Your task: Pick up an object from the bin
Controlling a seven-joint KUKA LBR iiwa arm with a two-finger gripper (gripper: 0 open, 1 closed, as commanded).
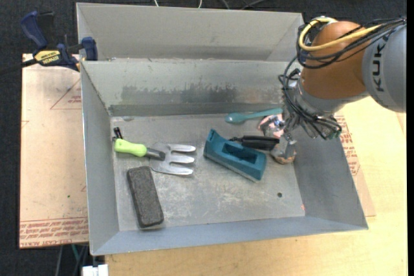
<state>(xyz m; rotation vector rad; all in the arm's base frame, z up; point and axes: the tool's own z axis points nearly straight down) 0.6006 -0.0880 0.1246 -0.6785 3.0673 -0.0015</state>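
At the right end of the grey bin (pixel 213 207), the claw (pixel 283 150) hangs low just beside a teal block-shaped tool (pixel 234 157), spread or pressed together I cannot tell, and nothing seems lifted yet, so grasping and raising remain.

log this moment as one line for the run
claw low at right of bin | nearest: teal block, teal spoon | left: green-handled fork, grey sponge
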